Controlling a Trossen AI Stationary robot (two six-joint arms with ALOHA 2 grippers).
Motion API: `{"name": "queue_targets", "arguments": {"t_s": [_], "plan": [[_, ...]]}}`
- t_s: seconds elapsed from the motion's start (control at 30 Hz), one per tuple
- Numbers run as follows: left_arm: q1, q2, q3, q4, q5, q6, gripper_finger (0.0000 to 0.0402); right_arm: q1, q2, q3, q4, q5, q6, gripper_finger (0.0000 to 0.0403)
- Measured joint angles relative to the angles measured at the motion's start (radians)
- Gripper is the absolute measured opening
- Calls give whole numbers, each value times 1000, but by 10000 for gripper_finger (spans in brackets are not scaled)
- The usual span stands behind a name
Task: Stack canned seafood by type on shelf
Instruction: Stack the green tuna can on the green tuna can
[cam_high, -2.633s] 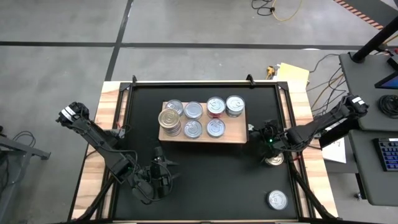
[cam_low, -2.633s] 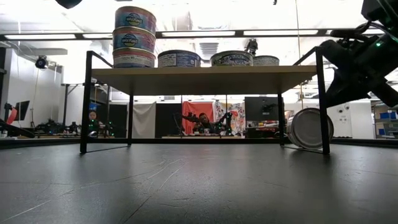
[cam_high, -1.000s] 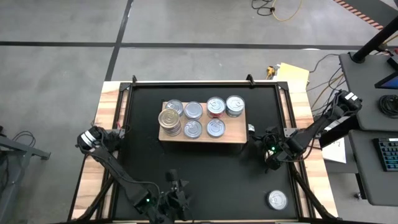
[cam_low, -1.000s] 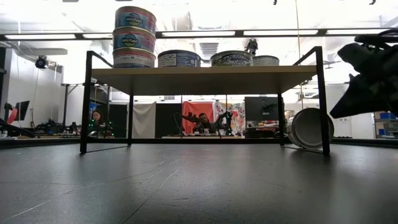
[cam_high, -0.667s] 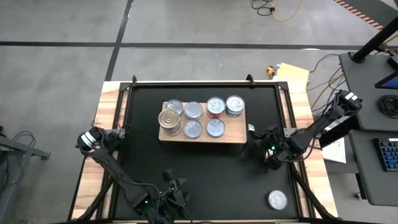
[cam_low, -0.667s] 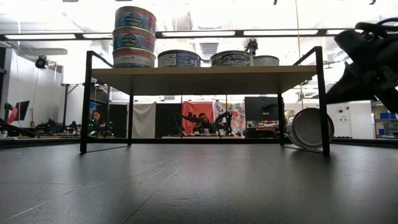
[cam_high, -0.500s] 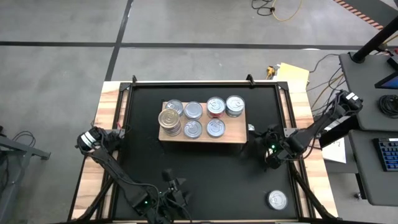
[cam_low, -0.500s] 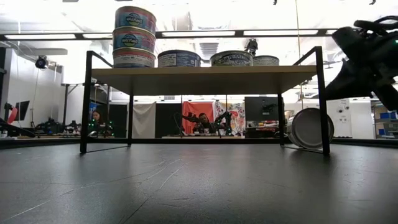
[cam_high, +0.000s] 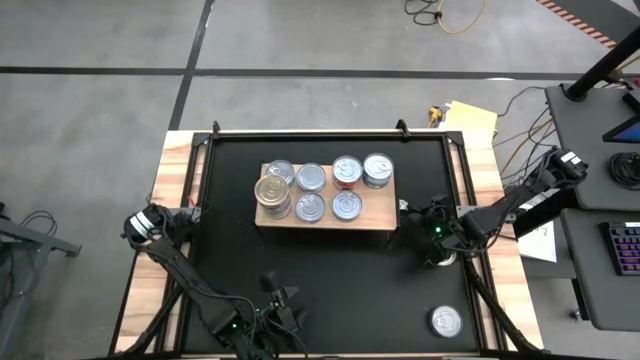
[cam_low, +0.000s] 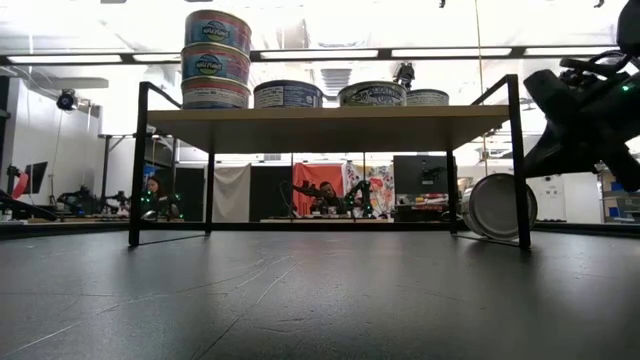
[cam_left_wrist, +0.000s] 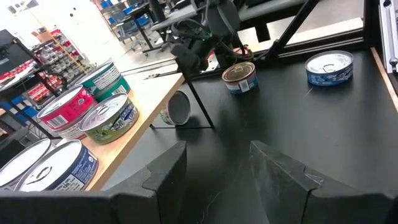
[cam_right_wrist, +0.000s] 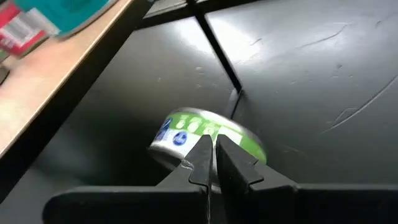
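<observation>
The light-wood shelf (cam_high: 375, 222) stands mid-table on dark legs and carries several tins, among them a stack of three (cam_low: 215, 60) with a gold lid (cam_high: 272, 190). A green-labelled tin (cam_right_wrist: 205, 134) stands on its edge on the mat, leaning at the shelf's right front leg (cam_low: 495, 205). My right gripper (cam_right_wrist: 211, 158) is shut and hovers just above and right of this tin (cam_left_wrist: 177, 109), touching nothing that I can see. My left gripper (cam_left_wrist: 214, 168) is open and empty near the table's near edge (cam_high: 275, 303).
A gold-lidded tin (cam_left_wrist: 239, 76) sits flat on the black mat below my right arm (cam_high: 443, 258). A blue-labelled tin (cam_left_wrist: 329, 65) sits near the mat's near right corner (cam_high: 446, 320). The shelf's dark legs (cam_low: 517, 160) stand close to my right gripper.
My right gripper has gone a little toward the table's far edge and the shelf's right front leg, closer to the leaning tin. The tins have not moved.
</observation>
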Motion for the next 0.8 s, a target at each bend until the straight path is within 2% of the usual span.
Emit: {"name": "queue_targets", "arguments": {"t_s": [0.23, 0.63, 0.73, 0.8], "plan": [[1, 0, 0, 0, 0, 0, 162, 0, 0, -1, 85, 0, -76, 13], [1, -1, 0, 0, 0, 0, 162, -3, 44, -1, 78, -11, -90, 13], [1, -1, 0, 0, 0, -4, 162, -14, 42, -1, 6, -67, -94, 13], [1, -1, 0, 0, 0, -5, 162, -18, 23, 0, -106, -116, -8, 13]]}}
